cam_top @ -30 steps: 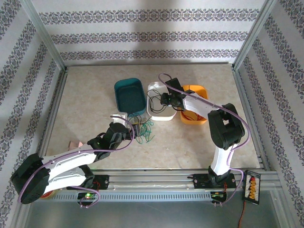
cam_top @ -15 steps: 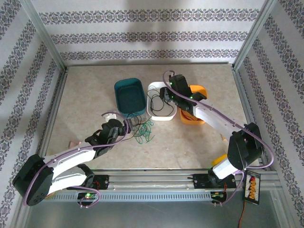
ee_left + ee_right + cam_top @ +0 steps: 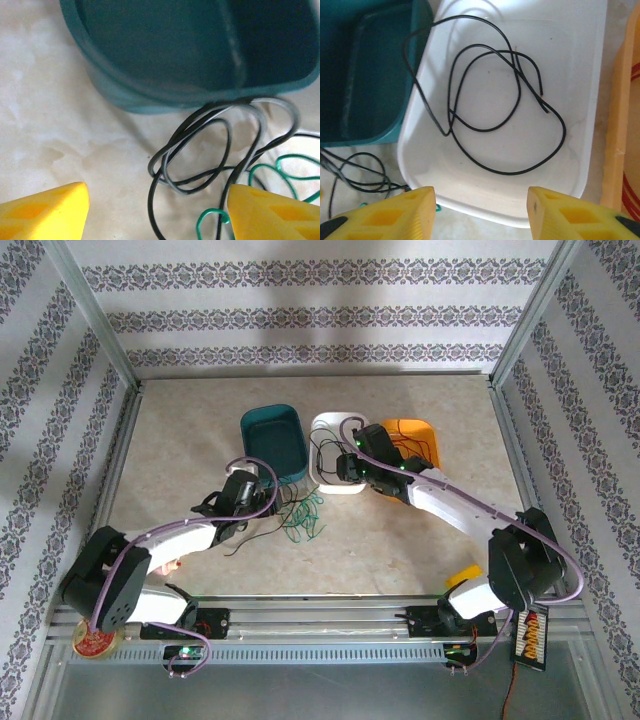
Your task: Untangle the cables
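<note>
Left gripper (image 3: 262,495) hangs low over the beige worktop (image 3: 190,430), just beside the near end of the teal tray (image 3: 272,445). On its wrist camera I see its two yellow fingers (image 3: 45,212) standing wide apart with nothing clamped between them. From overhead, a loose tangle of cables (image 3: 300,515) lies on the worktop between the teal tray's near end and the left gripper, close to the front of the white tray (image 3: 330,489). Up close, loops of black cable (image 3: 172,186) run from the foot of the teal tray's wall toward the gap between the fingers, and a green cable (image 3: 285,165) curls beside the finger on the picture's right.

On the other side, the right gripper (image 3: 345,468) hovers above the near end of the white tray, which stands between the teal tray and the orange tray (image 3: 420,426), all three side by side. Its yellow fingers are parted to a middling width and I see nothing held in them. Below them, on its wrist camera, a coiled black cable (image 3: 449,95) lies in loose loops on the white tray's floor, one loop reaching over the rim on the teal tray's side. Thin red cable (image 3: 634,75) shows inside the orange tray at the picture's right edge.
</note>
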Robot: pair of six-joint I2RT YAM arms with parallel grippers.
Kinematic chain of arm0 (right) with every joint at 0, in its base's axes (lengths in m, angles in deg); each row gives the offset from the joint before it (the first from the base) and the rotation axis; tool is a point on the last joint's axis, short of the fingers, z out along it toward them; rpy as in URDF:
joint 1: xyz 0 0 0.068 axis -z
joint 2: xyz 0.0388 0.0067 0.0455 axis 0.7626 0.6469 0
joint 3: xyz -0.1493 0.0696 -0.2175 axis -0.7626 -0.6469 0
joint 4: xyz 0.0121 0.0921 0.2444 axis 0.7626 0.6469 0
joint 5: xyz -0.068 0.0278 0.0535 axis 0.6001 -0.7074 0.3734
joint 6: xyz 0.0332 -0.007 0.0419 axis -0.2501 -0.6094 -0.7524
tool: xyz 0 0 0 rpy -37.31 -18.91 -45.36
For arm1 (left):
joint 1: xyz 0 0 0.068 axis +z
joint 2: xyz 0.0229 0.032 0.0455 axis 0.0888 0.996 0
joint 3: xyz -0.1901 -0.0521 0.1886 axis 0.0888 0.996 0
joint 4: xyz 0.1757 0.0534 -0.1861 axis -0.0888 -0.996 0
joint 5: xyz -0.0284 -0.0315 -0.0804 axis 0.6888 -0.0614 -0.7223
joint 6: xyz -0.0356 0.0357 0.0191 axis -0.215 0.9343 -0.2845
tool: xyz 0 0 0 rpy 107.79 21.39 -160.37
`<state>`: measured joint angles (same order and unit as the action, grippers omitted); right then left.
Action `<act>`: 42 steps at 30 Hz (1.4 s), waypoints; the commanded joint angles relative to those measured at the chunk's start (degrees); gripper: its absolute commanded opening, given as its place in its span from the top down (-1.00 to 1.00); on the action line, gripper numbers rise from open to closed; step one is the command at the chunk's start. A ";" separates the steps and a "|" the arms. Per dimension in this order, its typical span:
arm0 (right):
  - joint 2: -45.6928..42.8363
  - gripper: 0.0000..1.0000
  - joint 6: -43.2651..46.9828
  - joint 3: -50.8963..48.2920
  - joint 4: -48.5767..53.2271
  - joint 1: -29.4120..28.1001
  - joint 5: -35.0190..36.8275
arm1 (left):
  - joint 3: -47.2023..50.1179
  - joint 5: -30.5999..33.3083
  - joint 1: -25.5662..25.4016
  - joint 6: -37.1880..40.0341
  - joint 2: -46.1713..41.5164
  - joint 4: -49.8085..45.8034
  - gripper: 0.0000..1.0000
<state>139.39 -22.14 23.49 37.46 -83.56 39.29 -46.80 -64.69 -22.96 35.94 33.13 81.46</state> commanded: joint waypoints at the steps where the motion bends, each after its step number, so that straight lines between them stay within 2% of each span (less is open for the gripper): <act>1: -1.59 -0.02 0.55 -0.31 -1.35 -1.13 -2.95 | 0.62 -1.61 0.46 1.12 2.87 2.62 -0.40; 3: -1.81 -0.02 1.56 -0.04 -1.36 -2.29 -3.26 | -0.15 -2.24 0.37 1.62 5.22 2.43 -0.34; 5: -1.90 -0.02 1.88 0.21 -1.38 -3.17 -3.28 | -0.81 -3.19 0.11 2.20 6.95 2.24 -0.18; 9: -1.55 -0.02 2.21 0.54 -2.23 -4.51 -4.39 | -1.25 -5.74 -1.24 4.17 8.15 2.54 0.54; 13: -0.55 -0.01 3.43 1.24 -2.56 -5.80 -6.73 | -0.26 -5.07 -3.38 7.09 5.59 -0.20 0.98; 19: 1.68 0.00 4.11 2.31 -3.96 -7.26 -12.01 | 4.17 -3.70 -6.53 10.04 -7.96 -1.38 1.00; 25: 4.42 0.03 4.39 4.02 -5.98 -8.27 -19.30 | 5.71 -7.16 -7.01 15.34 -21.94 -5.78 1.00; 34: 7.22 0.07 4.85 6.80 -5.91 -9.57 -27.51 | 4.47 -8.66 -7.10 14.91 -19.61 -5.49 1.00; 42: 8.96 0.05 3.93 7.31 -5.69 -9.46 -25.61 | 3.49 -8.90 -7.10 15.97 -20.08 -6.18 1.00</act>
<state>146.82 -18.56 28.85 32.24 -92.34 14.65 -41.68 -72.87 -29.45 50.27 13.59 76.91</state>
